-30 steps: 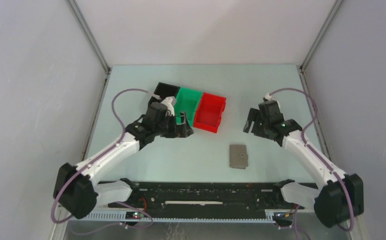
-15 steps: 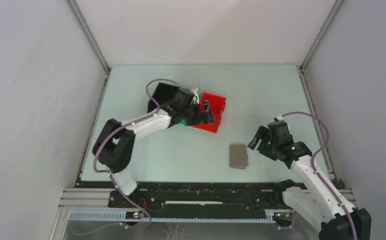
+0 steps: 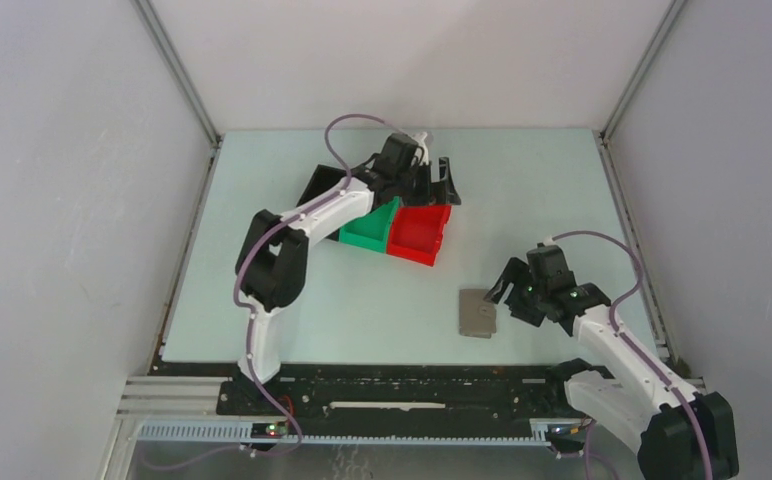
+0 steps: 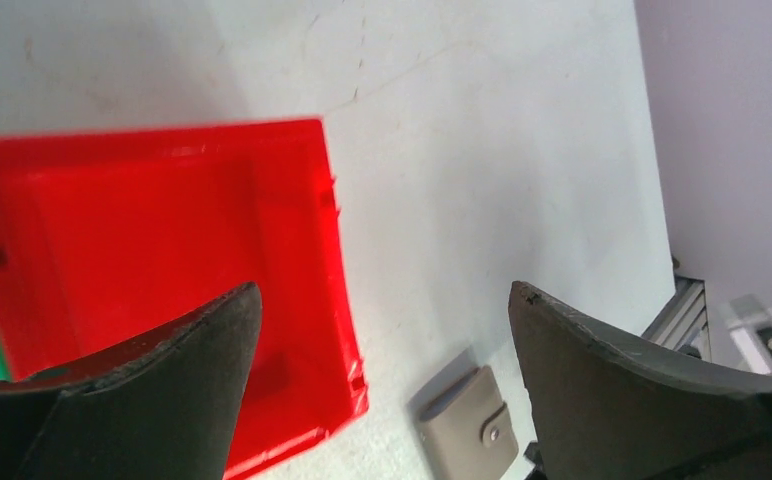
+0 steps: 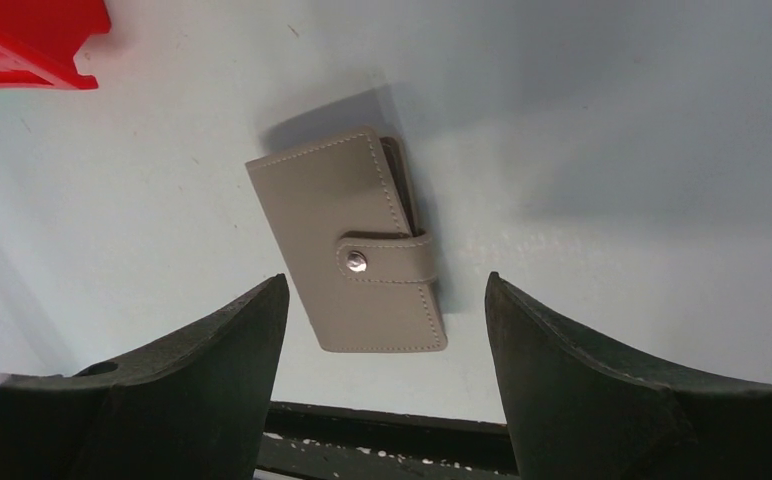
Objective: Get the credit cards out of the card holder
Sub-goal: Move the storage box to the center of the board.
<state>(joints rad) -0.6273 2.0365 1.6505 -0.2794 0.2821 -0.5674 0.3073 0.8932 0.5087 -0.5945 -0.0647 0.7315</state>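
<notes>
Both tools gape — right tool (image 3: 507, 298) just beside the closed card holder (image 3: 477, 313), left tool (image 3: 441, 178) well apart.

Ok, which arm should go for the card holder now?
Right. The right gripper hangs open just beside the snapped-shut card holder; the left gripper is open too, but far off by the red bin.
</notes>
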